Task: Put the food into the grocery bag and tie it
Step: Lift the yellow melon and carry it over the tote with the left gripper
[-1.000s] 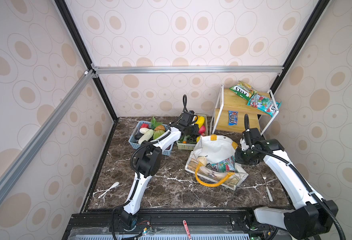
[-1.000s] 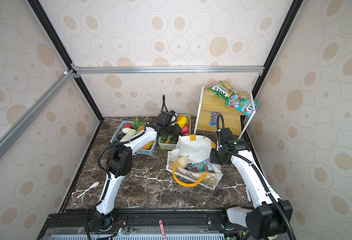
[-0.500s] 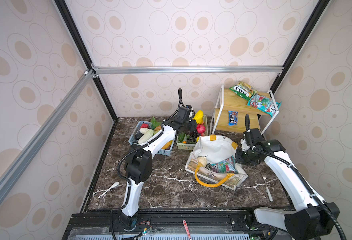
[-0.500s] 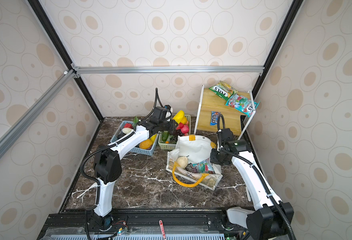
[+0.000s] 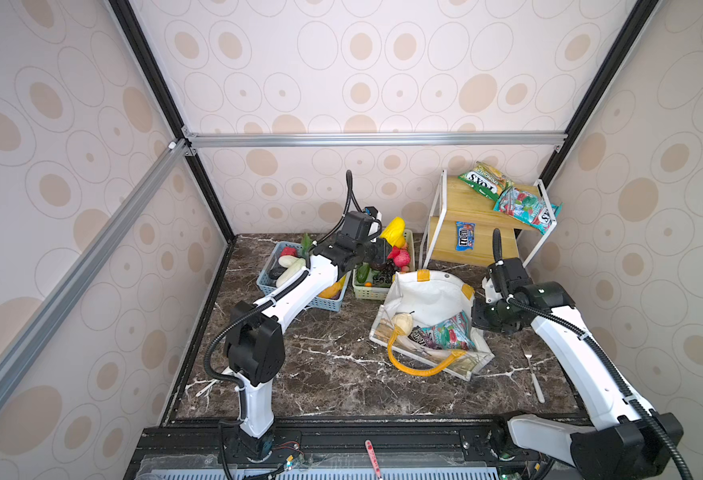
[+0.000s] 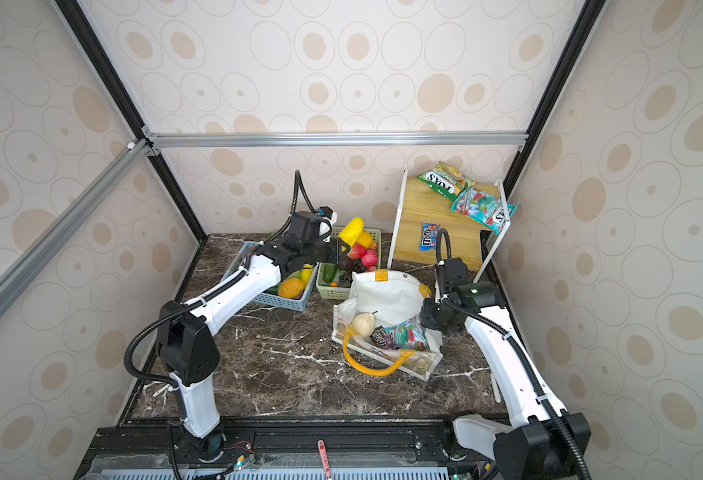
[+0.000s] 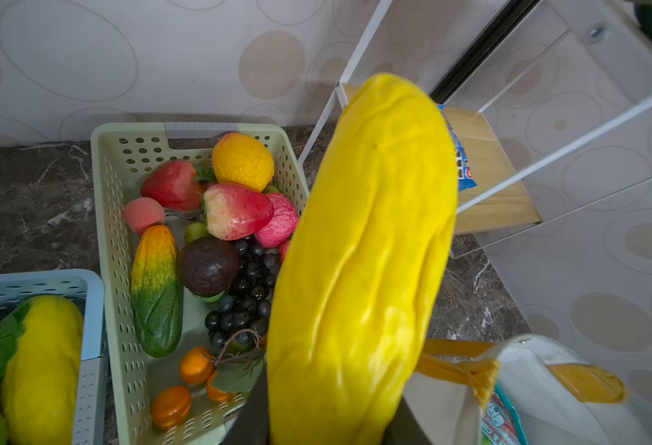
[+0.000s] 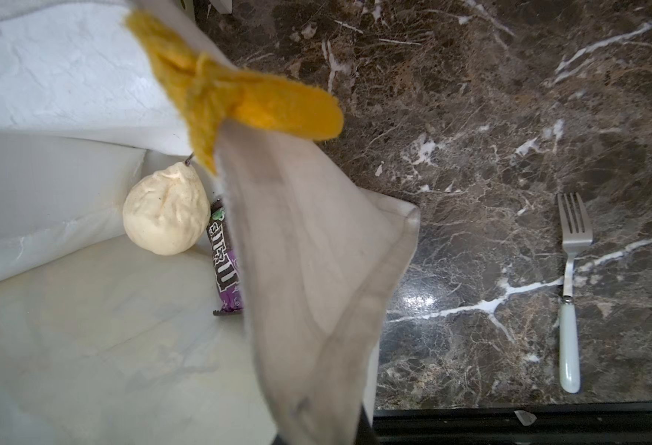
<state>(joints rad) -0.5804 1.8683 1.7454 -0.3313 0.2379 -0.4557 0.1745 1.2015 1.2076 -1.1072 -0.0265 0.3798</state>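
- Left arm stretches far back across the blue basket [image 5: 328,304], elbow low, forearm climbing to the wrist.
- Left gripper [image 5: 384,249] hangs above the green basket [image 7: 113,200], jaws clamped on the lower end of a long yellow fruit [image 7: 363,250].
- The fruit stands nearly upright out of the jaws, ridged and glossy, clear of the basket and just behind the bag [image 5: 428,295].
- Right arm rises from the front right corner, wrist bent down toward the bag's right side.
- Right gripper [image 5: 477,316] is pinched tight on the bag's cloth rim, close to where one handle [image 8: 247,100] is sewn on, and holds that wall up.
- The bag sits mid-table, mouth open, white inside, its other handle [image 5: 420,368] drooping over the front edge.
- Inside it: a pale pear [image 8: 166,214], a purple packet [image 8: 224,266] touching the pear, and a teal packet [image 5: 445,334] beside them.
- More fruit fills both baskets, which stand left of and behind the bag.
- A fork [image 8: 571,289] lies on the marble to the bag's right, well apart.
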